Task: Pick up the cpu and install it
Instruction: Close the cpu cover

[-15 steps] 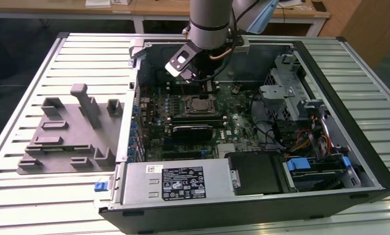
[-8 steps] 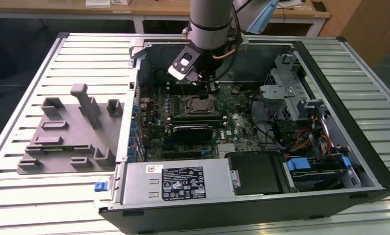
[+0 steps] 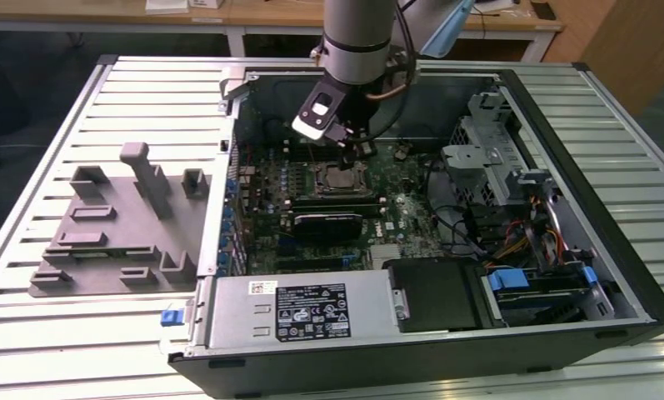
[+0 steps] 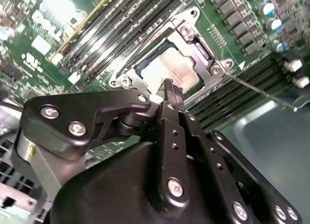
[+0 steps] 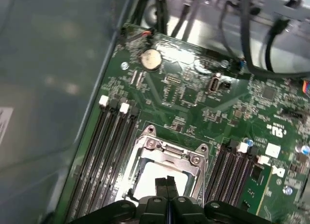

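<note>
The cpu (image 4: 170, 69) lies flat in the motherboard socket, its silver-grey top showing inside the metal socket frame (image 4: 203, 50). In the exterior view the cpu (image 3: 337, 177) sits mid-board inside the open computer case. My gripper (image 3: 361, 151) hangs just above it, a little toward the case's back wall. In both wrist views the two black fingers (image 5: 162, 184) are pressed together with nothing between them, and the gripper (image 4: 171, 90) tip hovers over the chip's near edge. The cpu (image 5: 150, 178) is partly hidden behind the fingers.
Memory slots (image 5: 109, 137) flank the socket on both sides. A thin socket lever (image 4: 261, 94) sticks out sideways. Case walls, a drive cage (image 3: 487, 158), cables (image 3: 521, 242) and the power supply (image 3: 298, 308) ring the board. Grey fixture blocks (image 3: 121, 225) stand on the table at the exterior view's left.
</note>
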Available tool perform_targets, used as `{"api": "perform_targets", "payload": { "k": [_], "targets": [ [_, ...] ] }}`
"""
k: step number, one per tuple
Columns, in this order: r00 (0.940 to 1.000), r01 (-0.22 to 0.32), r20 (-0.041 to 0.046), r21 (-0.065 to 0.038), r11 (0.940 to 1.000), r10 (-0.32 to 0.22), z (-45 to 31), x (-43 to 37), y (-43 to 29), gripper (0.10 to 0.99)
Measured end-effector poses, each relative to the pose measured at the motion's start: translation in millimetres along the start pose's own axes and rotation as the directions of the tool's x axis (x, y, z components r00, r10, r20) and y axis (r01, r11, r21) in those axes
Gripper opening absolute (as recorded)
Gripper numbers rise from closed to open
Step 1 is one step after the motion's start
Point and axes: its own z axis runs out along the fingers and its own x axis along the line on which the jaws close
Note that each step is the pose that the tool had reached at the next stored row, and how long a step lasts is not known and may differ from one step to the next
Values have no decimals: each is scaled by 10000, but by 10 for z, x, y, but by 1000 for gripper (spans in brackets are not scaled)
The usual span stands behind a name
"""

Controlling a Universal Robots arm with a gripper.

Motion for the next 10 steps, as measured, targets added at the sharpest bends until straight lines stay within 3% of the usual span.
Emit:
{"api": "perform_targets", "payload": {
  "k": [5, 10],
  "targets": [
    [9958, 914, 4, 29, 9958, -914, 2, 0, 0, 106],
    [9836, 1805, 4, 57, 9836, -1805, 3, 0, 0, 106]
  ]
}}
